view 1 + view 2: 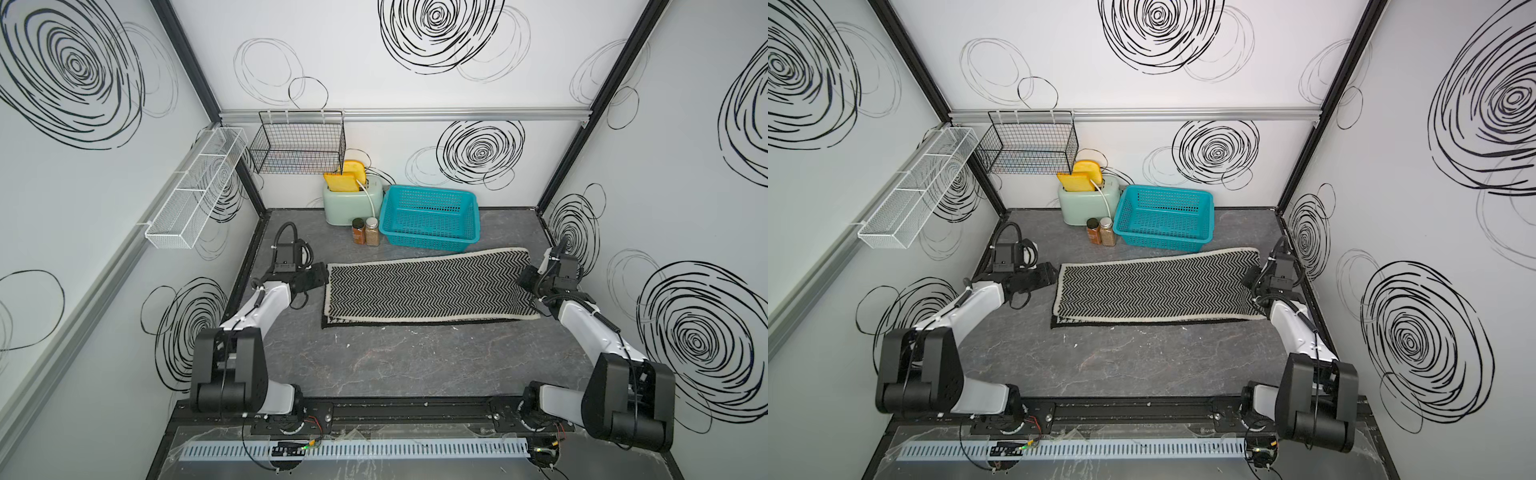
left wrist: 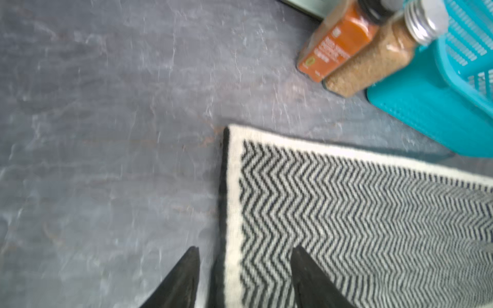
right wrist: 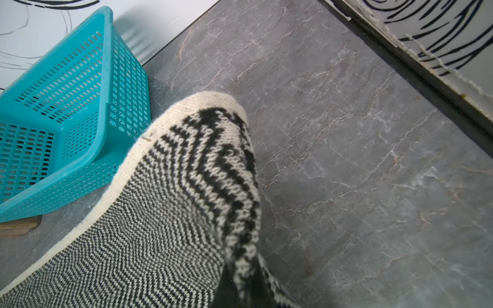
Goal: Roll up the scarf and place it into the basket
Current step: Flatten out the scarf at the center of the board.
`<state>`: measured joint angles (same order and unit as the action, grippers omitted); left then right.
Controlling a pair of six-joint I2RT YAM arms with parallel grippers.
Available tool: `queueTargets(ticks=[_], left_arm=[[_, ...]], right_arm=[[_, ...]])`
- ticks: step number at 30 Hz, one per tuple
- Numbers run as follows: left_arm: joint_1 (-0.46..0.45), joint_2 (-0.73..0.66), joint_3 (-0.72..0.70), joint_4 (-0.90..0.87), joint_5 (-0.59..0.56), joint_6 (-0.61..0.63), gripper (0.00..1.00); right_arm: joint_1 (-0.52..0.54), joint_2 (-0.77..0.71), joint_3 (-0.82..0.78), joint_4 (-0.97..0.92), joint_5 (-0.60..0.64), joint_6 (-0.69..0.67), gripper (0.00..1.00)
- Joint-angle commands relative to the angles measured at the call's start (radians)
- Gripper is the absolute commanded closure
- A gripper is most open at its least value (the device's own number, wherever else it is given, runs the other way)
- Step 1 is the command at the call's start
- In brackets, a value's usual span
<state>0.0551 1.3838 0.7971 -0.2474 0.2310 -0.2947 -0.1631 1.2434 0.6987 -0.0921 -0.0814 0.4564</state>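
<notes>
The scarf point(image 1: 428, 286) point(image 1: 1158, 286) lies flat across the middle of the table, folded double, zigzag side up. Just behind it stands the turquoise basket point(image 1: 428, 237) point(image 1: 1163, 239), with nothing in it. My left gripper point(image 1: 322, 276) point(image 1: 1051, 276) is at the scarf's left end. In the left wrist view it point(image 2: 246, 248) is open, one finger over the bare table and one over the scarf point(image 2: 360, 213), with the white edging between them. My right gripper point(image 1: 527, 280) point(image 1: 1251, 279) point(image 3: 245, 288) is shut on the scarf's right end point(image 3: 213, 160), which it holds raised in a fold.
A mint toaster point(image 1: 353, 203) holding yellow slices stands left of the basket, with two spice jars point(image 1: 365, 230) in front of it. A black wire basket point(image 1: 297, 145) and a white mesh rack point(image 1: 195, 191) hang on the walls. The right wall point(image 3: 440, 53) is close to my right gripper.
</notes>
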Motion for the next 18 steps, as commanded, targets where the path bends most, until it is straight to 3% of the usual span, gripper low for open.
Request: queueTargets(ticks=[1,10,18], left_arm=[[0.0,-0.028,-0.099,-0.053,0.048,0.007,0.42],[-0.038,0.045,-0.157,0.055,0.135,-0.026,0.5],[-0.047,-0.01,-0.171,0.009,0.152,-0.026,0.77]], right_arm=[[0.015,-0.027,-0.013,0.032,0.029,0.014,1.0],[0.054,-0.018,0.005,0.041,0.035,0.006,1.0],[0.066,-0.035,-0.028,0.057,0.042,0.024,1.0]])
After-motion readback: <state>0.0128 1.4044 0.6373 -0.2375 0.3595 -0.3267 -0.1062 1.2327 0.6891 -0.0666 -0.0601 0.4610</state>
